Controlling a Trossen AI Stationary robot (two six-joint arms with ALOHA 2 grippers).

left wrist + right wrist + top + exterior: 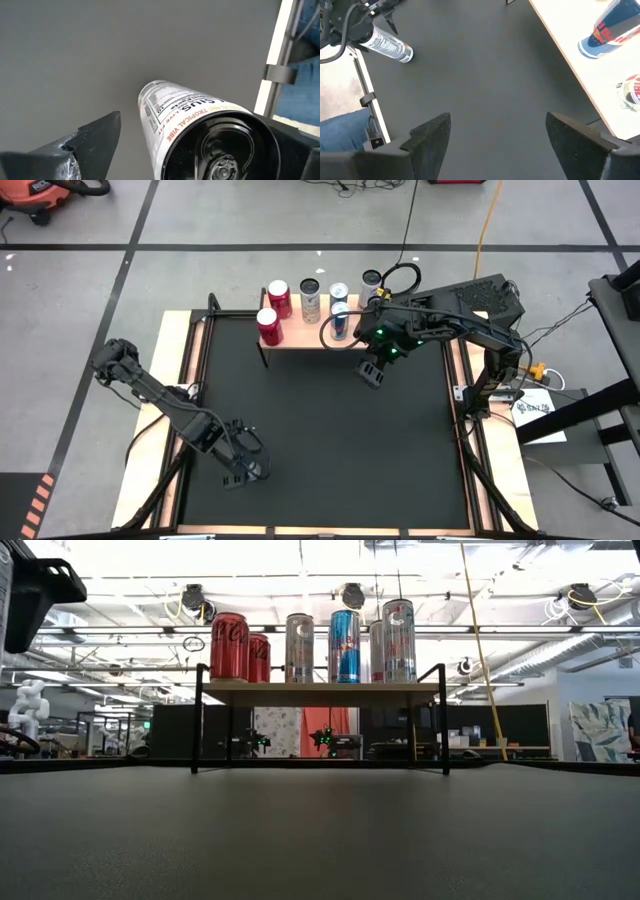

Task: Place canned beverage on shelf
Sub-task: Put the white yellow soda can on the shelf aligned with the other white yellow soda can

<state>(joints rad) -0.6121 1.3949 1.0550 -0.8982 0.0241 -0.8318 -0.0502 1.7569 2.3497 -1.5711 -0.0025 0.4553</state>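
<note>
Shelf [300,332] already holds six cans; one white can [200,130] stands between the left gripper's [243,470] open jaws, ungrasped; right gripper [374,370] hangs open, empty.

There are 7 cans in all: 6 stand on the shelf [300,337] and 1 can [387,45] stands on the mat [330,440]. Of the 6 on the shelf, 2 are red cans [279,298] [269,326] and 4 are silver, white or blue [310,300] [339,293] [340,321] [372,283]. There is 1 shelf and 1 mat. There are 2 arms, with 2 grippers, the left gripper [245,470] and the right gripper [373,372], 2 fingers on each.
</note>
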